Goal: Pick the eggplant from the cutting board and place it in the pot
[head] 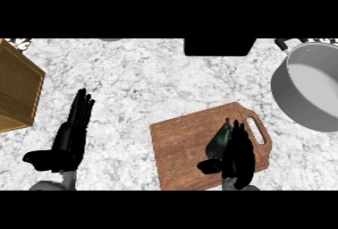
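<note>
The tabletop [152, 76] is a light marble with grey veins. On it, in the lower middle of the view, lies a brown wooden cutting board [181, 152], turned a little, with its handle slot pointing toward the upper right.

The eggplant [218, 142] lies on the right part of this board. It is dark, with a greenish shine, and its narrow end points up and slightly to the right. The right hand [238, 154] is directly beside it, on the eggplant's right side, and covers part of it. The fingers of this hand are stretched out along the eggplant, close together, and the thumb sticks out to the left under the eggplant's lower end. The fingers do not curl around the eggplant; whether they touch it, I cannot tell for sure.

The pot [290, 105] is grey metal, with a pale inside, and stands at the right edge of the view, well apart from the board. Its dark handle shows at the top right.

The left hand [69, 136] rests at the lower left, above the bare tabletop, with straight fingers pointing up and the thumb out to the left. It holds nothing.

At the left edge stands a woven wooden box [16, 85]. A black object [219, 47] shows at the top edge, in the middle.
</note>
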Robot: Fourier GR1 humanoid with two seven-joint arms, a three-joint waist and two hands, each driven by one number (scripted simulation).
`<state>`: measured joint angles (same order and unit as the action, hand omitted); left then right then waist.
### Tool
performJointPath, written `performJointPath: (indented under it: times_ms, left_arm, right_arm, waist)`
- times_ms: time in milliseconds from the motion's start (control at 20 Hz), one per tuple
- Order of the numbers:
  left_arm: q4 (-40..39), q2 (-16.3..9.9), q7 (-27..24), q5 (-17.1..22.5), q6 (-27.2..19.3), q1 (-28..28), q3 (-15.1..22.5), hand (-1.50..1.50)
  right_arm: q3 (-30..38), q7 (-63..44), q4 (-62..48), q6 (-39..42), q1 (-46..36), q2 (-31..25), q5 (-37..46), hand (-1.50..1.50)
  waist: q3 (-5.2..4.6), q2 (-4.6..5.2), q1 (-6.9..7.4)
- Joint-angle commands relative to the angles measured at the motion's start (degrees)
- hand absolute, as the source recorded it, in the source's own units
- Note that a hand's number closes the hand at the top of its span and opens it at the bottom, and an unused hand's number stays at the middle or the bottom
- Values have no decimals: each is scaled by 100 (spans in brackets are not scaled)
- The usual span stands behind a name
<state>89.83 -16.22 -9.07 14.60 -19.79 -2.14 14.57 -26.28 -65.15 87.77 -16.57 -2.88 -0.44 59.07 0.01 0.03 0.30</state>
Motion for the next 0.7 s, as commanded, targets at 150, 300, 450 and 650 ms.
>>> performJointPath:
  times_ms: [150, 300, 450, 650]
  left_arm:
    - [171, 203, -348, -143, 91, 558, 5, 0]
    - [-395, 170, -218, -24, 315, -170, -407, 0]
    - [-303, 362, -158, -315, 140, -61, -136, 0]
    - [355, 507, -43, -649, -76, 524, 220, 0]
  right_arm:
    - [196, -451, -97, -146, -26, 42, -140, -150]
    - [348, -118, -702, -367, -340, 42, 545, 150]
    - [237, -451, -458, -308, -519, 43, 909, 150]
    - [444, 8, -560, -535, -211, 6, 1093, 150]
  waist:
    - [-1, -12, -7]
    - [-2, 0, -34]
    - [-2, -6, -35]
    - [0, -14, -17]
